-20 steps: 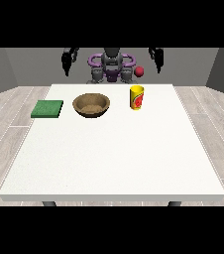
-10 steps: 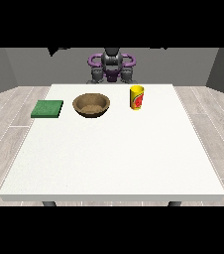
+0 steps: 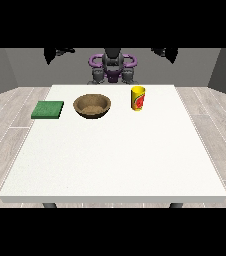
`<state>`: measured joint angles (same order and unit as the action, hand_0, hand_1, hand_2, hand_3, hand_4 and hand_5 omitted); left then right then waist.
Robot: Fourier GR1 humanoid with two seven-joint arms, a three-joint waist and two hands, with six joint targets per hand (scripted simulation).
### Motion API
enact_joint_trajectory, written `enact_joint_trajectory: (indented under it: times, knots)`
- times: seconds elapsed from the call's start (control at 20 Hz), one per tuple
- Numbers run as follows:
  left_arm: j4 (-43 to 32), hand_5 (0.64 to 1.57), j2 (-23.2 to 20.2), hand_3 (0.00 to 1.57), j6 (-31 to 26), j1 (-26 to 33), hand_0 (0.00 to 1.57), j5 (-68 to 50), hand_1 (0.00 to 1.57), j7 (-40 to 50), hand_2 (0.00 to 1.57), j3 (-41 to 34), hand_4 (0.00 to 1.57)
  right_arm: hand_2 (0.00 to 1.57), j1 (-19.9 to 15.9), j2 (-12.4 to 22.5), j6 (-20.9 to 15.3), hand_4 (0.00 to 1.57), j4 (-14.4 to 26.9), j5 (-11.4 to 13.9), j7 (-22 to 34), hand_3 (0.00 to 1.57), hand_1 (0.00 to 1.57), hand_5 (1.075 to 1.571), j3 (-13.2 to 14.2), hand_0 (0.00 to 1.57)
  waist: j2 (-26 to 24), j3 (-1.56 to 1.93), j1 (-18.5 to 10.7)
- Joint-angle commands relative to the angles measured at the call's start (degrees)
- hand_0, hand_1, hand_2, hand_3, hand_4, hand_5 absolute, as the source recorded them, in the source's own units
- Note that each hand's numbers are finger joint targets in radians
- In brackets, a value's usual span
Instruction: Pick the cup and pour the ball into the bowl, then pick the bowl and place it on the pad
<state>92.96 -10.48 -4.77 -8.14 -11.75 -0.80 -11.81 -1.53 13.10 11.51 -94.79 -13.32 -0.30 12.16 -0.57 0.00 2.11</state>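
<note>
A white table (image 3: 113,155) fills the view, standing on pale plank flooring before grey walls. The hand at the view's left (image 3: 51,54) and the hand at the view's right (image 3: 170,53) are raised at eleven and one o'clock, partly cut off; whether their fingers are open cannot be told. The yellow cup (image 3: 138,98) stands upright, mouth up, at one o'clock, with the brown bowl (image 3: 92,105) at eleven and the green pad (image 3: 48,109) at ten. The ball is not visible.
</note>
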Motion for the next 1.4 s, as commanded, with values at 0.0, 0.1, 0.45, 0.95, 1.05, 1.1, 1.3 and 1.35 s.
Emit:
enact_joint_trajectory:
  times: [0.0,0.1,0.45,0.95,1.05,1.1,1.3,1.35]
  knots:
    - [-4.6,1.529,2.3,0.0,1.1,-0.9,0.0,3.7,0.0,-8.9,0.0,0.8,0.0,0.0,-1.0,-2.1,-0.1,0.0,2.1,2.1,-4.5,0.0,0.0,1.57,-1.4,0.0,4.5,-0.01,0.6]
    - [-8.9,1.527,3.7,0.0,0.6,-0.4,0.0,4.8,0.0,-15.8,0.0,1.0,0.0,0.0,-4.0,-0.9,0.0,0.0,2.0,1.2,-4.3,0.0,0.0,1.57,-0.2,0.0,8.1,-0.04,1.2]
    - [-22.6,1.519,6.2,0.0,3.7,-4.5,0.0,7.8,0.0,-27.4,0.0,0.3,0.0,0.0,-3.5,-2.0,1.7,0.0,3.0,3.2,-8.8,0.0,0.0,1.571,-1.9,0.0,10.6,-0.05,4.8]
    - [-42.6,1.517,6.7,0.0,7.3,-12.1,0.0,10.5,0.0,-41.1,0.0,-0.5,0.0,0.0,-5.4,0.1,5.1,0.0,9.4,1.4,-12.2,0.0,0.0,1.57,1.2,0.0,11.8,-0.03,4.9]
    - [-45.5,1.519,5.3,0.0,8.2,-15.2,0.0,9.4,0.0,-41.7,0.0,-2.6,0.0,0.0,-5.0,0.2,5.5,0.0,9.8,1.7,-13.5,0.0,0.0,1.571,1.3,0.0,12.7,-0.03,5.9]
    - [-43.3,1.517,8.0,0.0,8.6,-13.4,0.0,10.5,0.0,-42.4,0.0,-0.2,0.0,0.0,-7.1,2.9,7.5,0.0,16.4,1.8,-18.8,0.0,0.0,1.571,4.4,0.0,14.6,0.0,3.9]
    - [-51.9,1.521,5.8,0.0,7.2,-15.7,0.0,9.0,0.0,-50.1,0.0,-3.3,0.0,0.0,-7.8,2.8,8.2,0.0,12.8,0.3,-17.1,0.0,0.0,1.571,3.9,0.0,16.8,-0.04,5.6]
    - [-54.3,1.521,6.8,0.0,8.6,-17.2,0.0,10.1,0.0,-50.9,0.0,-2.4,0.0,0.0,-9.1,1.3,6.0,0.0,11.9,1.0,-14.9,0.0,0.0,1.571,2.5,0.0,16.3,-0.04,5.3]
